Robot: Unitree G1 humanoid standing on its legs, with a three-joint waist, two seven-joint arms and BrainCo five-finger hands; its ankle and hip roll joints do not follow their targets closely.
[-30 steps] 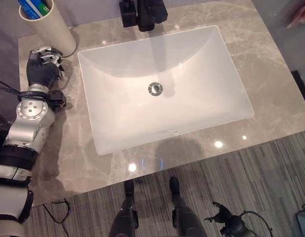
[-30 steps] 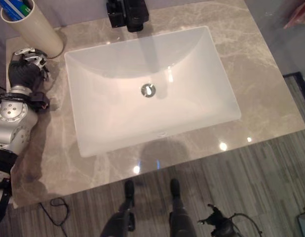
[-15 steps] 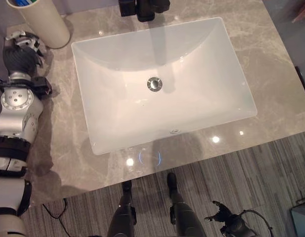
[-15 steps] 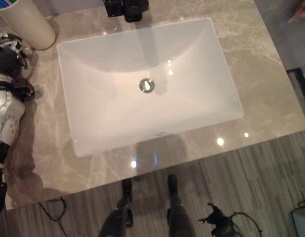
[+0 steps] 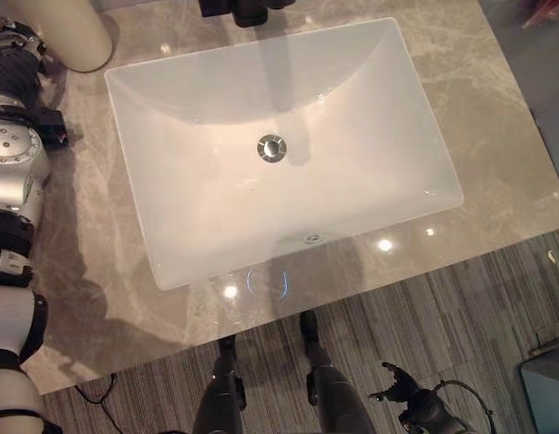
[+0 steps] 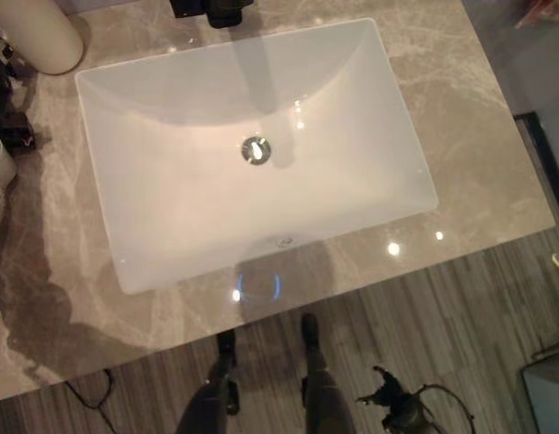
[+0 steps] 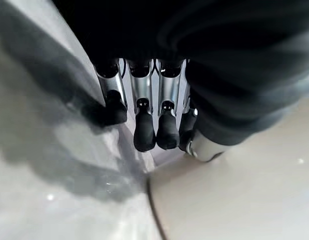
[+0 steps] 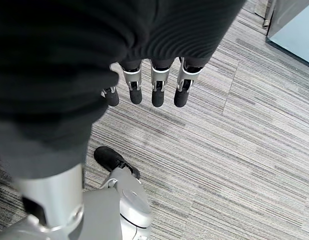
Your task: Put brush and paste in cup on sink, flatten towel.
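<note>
- Shifting of the whole picture toward the left and up over the last second reads as a camera move, not a move of things; sink [image 5: 171,212] and tabletop [image 5: 90,253] keep their layout.
- Cup [image 5: 76,36] stands at the back left corner of the tabletop, just beside the sink's corner. Its mouth is now cut off by the frame edge; a second ago blue items stood inside it.
- Left robot hand [image 5: 10,50] is now just beside the cup, on its outer side, no longer in front of it as before.
- Left wrist view: fingers [image 7: 144,135] nearly closed and close together, holding nothing, tips near the cup's [image 7: 234,200] base; contact cannot be told.
- Right robot hand [image 5: 399,391] hangs low over the floor [image 8: 234,160], well apart from the tabletop; fingers [image 8: 157,92] slack and spread, nothing held.
- Judgement: brush and paste look already dropped in the cup, so that part seems done; both hands are free.
- Pinkish thing [image 5: 544,11] at the far right edge, past the tabletop, too cut off to identify; could be the towel.
- Judgement: the head seems to be searching rightward, so flattening the towel is likely the step left.
</note>
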